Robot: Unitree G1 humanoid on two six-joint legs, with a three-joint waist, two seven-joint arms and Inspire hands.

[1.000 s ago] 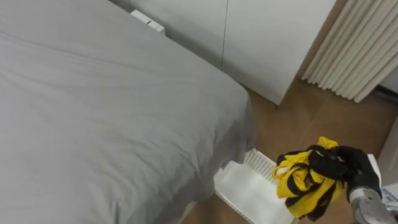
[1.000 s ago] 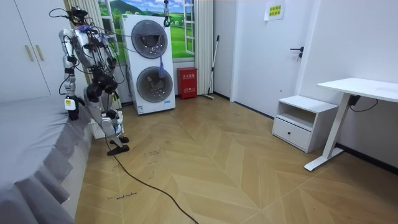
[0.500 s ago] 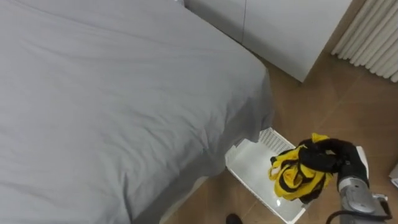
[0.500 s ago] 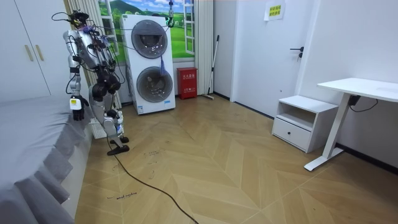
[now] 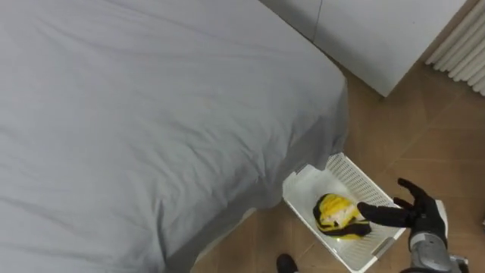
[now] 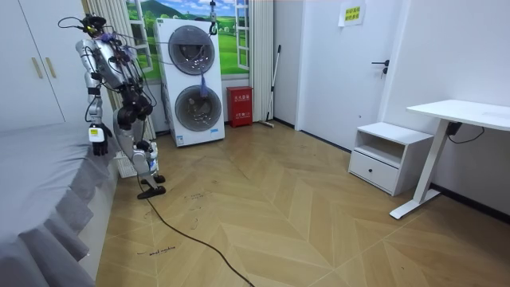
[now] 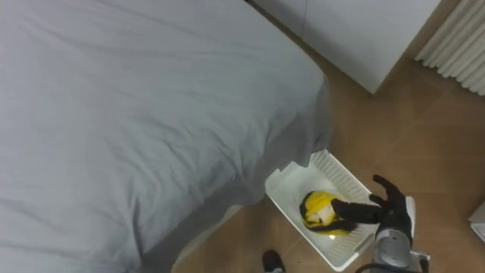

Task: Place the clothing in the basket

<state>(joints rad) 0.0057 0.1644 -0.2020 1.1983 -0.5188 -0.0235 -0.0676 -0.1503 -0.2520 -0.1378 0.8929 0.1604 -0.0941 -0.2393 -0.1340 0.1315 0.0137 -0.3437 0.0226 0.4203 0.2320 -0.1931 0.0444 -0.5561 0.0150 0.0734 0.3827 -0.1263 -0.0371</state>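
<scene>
Lying in basket (image 5: pixel 355 174), clothes (image 5: pixel 334 213) beside right hand (image 5: pixel 421 218)

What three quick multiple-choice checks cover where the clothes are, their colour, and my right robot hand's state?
1. Where is the garment?
A. on the floor
B. in the basket
C. on a chair

2. What colour is the garment?
A. yellow and black
B. red
C. blue

3. How is the right robot hand?
A. shut on the garment
B. open
C. shut, empty

Answers:
1 B: it lies bunched inside the white basket.
2 A: it is yellow with dark parts.
3 B: its fingers are spread straight above the basket.
</scene>
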